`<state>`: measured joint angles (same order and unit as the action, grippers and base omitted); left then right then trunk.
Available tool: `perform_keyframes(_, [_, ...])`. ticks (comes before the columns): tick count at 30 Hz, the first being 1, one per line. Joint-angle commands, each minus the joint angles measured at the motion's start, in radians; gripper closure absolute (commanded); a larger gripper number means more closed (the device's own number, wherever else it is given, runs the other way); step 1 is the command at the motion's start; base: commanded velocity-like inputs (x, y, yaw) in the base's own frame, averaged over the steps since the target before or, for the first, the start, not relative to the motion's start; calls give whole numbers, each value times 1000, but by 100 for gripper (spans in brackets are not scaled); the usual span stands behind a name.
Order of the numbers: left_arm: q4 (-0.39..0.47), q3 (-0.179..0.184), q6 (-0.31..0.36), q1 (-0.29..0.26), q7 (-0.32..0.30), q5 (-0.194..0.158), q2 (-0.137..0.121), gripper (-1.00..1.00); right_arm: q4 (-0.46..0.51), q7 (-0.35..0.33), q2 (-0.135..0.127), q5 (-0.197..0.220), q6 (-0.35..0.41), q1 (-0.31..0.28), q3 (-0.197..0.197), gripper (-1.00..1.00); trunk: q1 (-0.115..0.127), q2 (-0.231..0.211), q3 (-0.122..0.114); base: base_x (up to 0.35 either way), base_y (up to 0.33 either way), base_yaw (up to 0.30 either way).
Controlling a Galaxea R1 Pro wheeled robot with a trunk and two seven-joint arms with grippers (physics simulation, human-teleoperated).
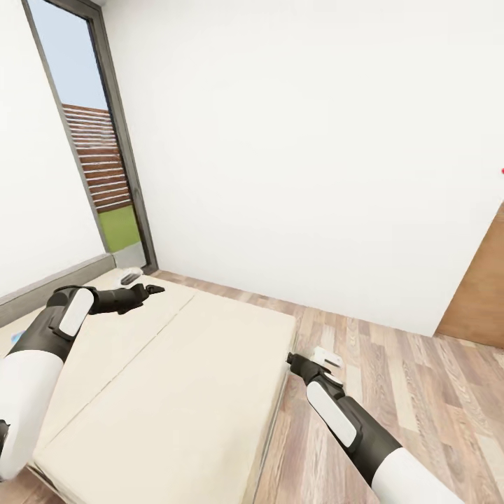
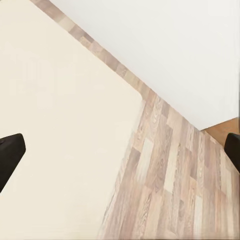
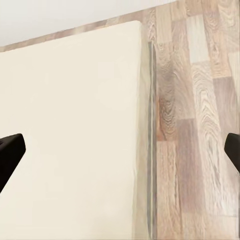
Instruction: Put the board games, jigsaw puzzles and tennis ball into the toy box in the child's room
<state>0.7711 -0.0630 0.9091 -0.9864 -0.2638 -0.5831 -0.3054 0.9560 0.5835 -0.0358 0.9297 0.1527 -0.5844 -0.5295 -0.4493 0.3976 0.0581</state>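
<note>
White wall (image 1: 315,140), wood-plank floor (image 1: 420,392), tall window (image 1: 98,154), brown door (image 1: 483,287).

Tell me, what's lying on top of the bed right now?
The bed shows bare beige mattress. The left arm covers part of the near corner, where a bit of blue peeks out; what it is cannot be told.

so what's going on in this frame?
The robot faces the bed in a bare room with both arms held out and nothing in either pincer. The left pincer is over the mattress near its far edge; the right pincer is by the bed's far corner, above the wood floor. Both wrist views show the fingers wide apart. A bit of blue peeks out behind the left arm; I can't tell what it is.
</note>
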Motion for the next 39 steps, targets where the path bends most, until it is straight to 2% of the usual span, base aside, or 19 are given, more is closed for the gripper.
perform_keyframes(1, [0,-3,5,-1,-7,6,0,-100,1,7,-1,3,4,-2,-4,-100,-1,2,2,-40,29,-246])
perform_keyframes(8, [0,-3,5,-1,-8,6,0,-100,1,7,-1,2,4,-2,-3,-100,-1,2,-2,-118,33,-131])
perform_keyframes(27, [0,-3,5,-1,-7,6,0,-100,1,7,-1,2,4,-2,-3,-100,-1,2,-3,-52,31,-15])
perform_keyframes(39, [0,-3,5,-1,-8,7,0,-100,1,7,-1,2,4,-2,-3,-100,-1,2,-14,-75,131,-163])
